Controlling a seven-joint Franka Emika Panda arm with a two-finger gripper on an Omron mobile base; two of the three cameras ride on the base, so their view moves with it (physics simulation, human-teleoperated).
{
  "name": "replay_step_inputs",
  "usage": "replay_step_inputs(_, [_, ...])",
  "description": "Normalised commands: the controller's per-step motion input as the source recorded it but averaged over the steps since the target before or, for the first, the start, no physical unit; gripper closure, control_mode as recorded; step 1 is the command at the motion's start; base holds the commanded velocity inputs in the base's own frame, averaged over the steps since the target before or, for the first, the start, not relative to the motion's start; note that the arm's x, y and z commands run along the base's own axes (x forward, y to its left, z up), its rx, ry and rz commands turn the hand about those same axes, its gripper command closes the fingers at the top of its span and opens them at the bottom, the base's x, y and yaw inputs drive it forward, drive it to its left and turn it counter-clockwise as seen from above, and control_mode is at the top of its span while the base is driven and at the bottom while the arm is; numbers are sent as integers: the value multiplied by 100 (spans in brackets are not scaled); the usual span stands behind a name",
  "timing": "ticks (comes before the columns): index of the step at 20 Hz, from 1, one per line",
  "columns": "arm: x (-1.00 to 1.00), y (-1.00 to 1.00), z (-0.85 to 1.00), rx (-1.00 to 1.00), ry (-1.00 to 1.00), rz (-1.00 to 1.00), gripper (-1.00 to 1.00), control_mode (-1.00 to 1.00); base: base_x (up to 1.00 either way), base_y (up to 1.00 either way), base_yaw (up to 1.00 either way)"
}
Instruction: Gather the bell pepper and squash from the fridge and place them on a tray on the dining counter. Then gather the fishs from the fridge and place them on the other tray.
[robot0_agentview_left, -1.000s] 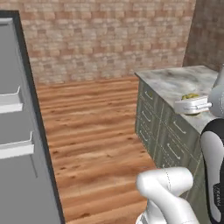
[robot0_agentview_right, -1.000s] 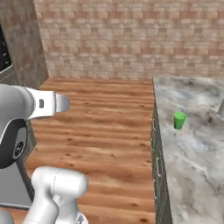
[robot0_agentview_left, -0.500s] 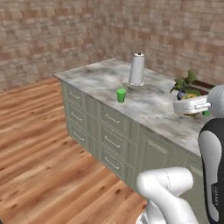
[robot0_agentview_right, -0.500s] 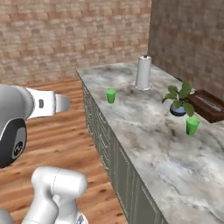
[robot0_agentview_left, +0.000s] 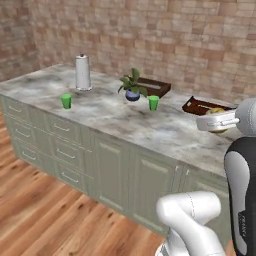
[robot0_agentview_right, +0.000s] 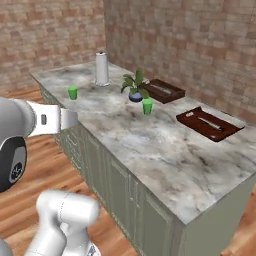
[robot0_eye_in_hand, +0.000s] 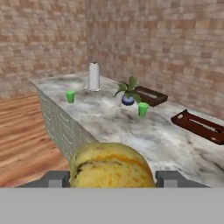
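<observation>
Right now the hand (robot0_eye_in_hand: 112, 178) is clamped on the yellow squash (robot0_eye_in_hand: 111, 165), held in the air off the near side of the marble bench (robot0_agentview_right: 165, 150). Two dark trays (robot0_agentview_right: 208, 123) lie on the bench's far right, beyond a potted plant (robot0_agentview_right: 134, 86) and green cup (robot0_agentview_right: 147, 106).

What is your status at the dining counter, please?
Gripper shut on squash. Dining counter ahead, two dark trays at its far side. Potted plant and green cup near the trays.
</observation>
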Motion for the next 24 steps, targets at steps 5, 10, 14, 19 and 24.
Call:
replay_step_inputs(5, [0,0,0,0,0,0,100,100,-91,-94,-36])
replay_step_inputs(10, [0,0,0,0,0,0,100,100,-11,-100,-13])
replay_step_inputs(14, [0,0,0,0,0,0,100,100,0,-100,22])
replay_step_inputs(19, [0,0,0,0,0,0,100,100,-13,-100,36])
replay_step_inputs(24, [0,0,0,0,0,0,100,100,-10,-100,51])
